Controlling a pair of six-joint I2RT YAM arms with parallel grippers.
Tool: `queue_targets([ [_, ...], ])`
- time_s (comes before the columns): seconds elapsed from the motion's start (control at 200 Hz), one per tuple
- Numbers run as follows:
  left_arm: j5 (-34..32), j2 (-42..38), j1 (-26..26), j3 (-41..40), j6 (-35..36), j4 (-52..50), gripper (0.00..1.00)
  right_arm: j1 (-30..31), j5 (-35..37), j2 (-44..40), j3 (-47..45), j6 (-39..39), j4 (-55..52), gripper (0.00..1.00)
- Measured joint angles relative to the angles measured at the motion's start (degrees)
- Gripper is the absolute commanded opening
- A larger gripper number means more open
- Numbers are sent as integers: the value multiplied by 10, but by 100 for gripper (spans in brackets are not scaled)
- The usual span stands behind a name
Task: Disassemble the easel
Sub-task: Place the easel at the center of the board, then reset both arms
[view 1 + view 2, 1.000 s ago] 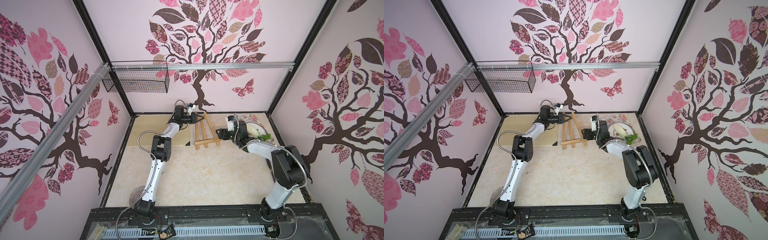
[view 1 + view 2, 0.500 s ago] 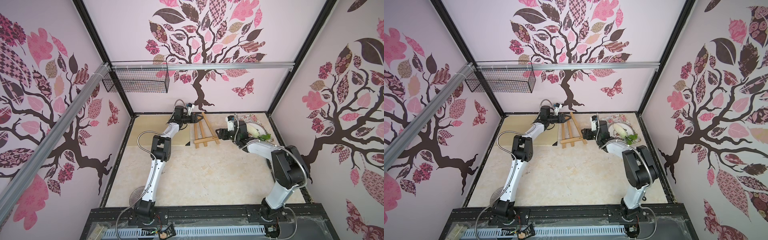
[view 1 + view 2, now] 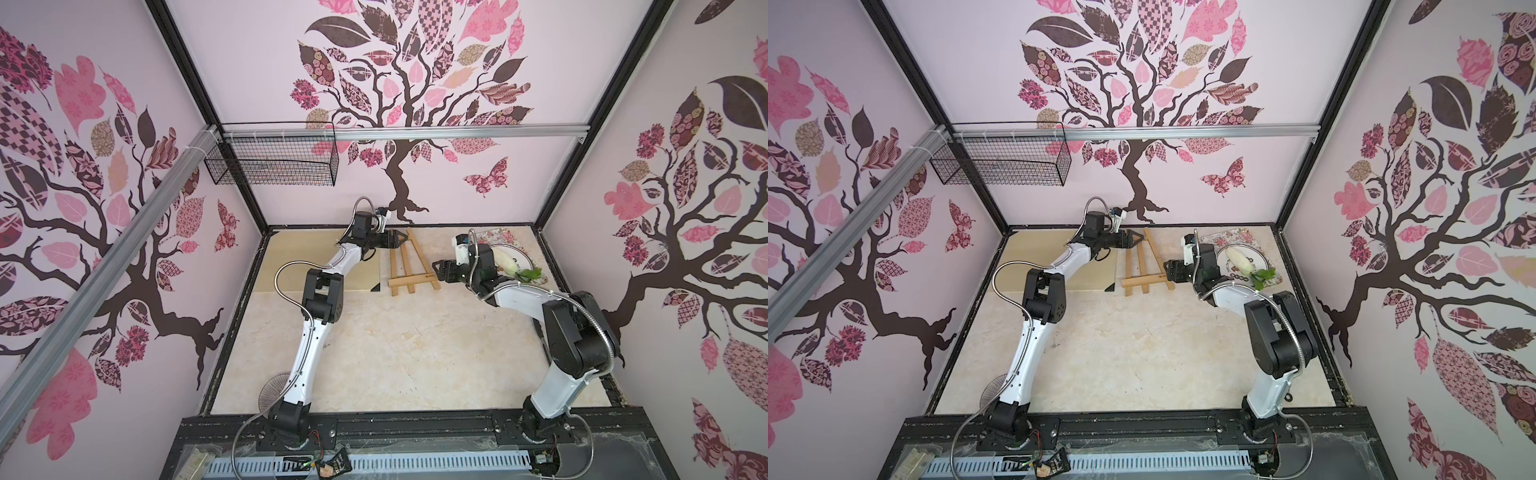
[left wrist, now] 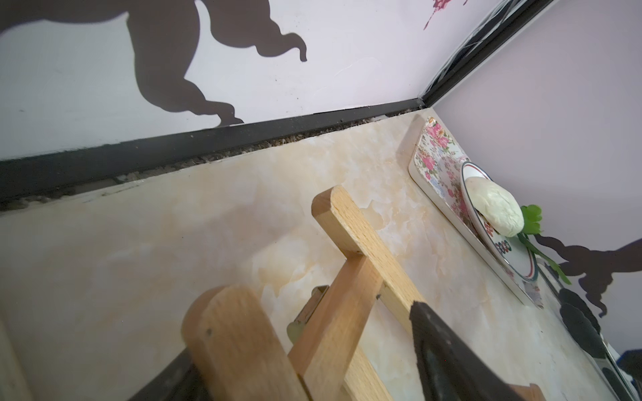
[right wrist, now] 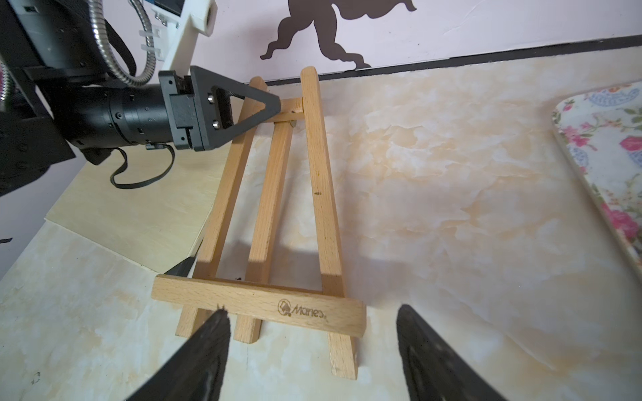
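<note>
The easel (image 3: pixel 409 266) (image 3: pixel 1144 266), a small light-brown wooden A-frame, lies flat on the marble-look table at the back middle. Its ledge (image 5: pixel 264 305) points toward the front. My left gripper (image 3: pixel 402 238) (image 3: pixel 1139 239) (image 4: pixel 298 340) is at the easel's top end. It is open, its black fingers (image 4: pixel 434 340) standing wide on either side of the top slats (image 4: pixel 351 312). The right wrist view shows that gripper (image 5: pixel 264 104) over the crossbar. My right gripper (image 3: pixel 435 270) (image 3: pixel 1168 268) (image 5: pixel 312 310) hangs open just in front of the ledge's right end and holds nothing.
A pale plywood board (image 3: pixel 316 262) with a black corner cap lies under the left arm, touching the easel's left leg. A floral tray (image 3: pixel 503 241) at the back right carries a plate and a white vegetable (image 3: pixel 509 262). A wire basket (image 3: pixel 274 162) hangs on the back wall.
The left gripper's jaws have spread apart around the easel's top. The easel's top end has come down and the easel has shifted slightly; the right arm stays about where it was.
</note>
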Motion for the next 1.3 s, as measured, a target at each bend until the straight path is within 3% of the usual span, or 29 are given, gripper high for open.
queue_targets([
  [0.36,-57,-85,-1,-51,25,-22,81,0,7,-56,-26,0,-1,77],
  [0.565,-66,-161,-2,-126,32,-24,80,0,19,-117,-50,-3,-11,78],
  [0.93,-116,-414,-2,-396,67,-8,80,0,92,-286,-98,-54,-60,81],
  [1.3,-243,-694,11,-643,89,-19,84,0,223,-447,-197,-89,-59,96],
])
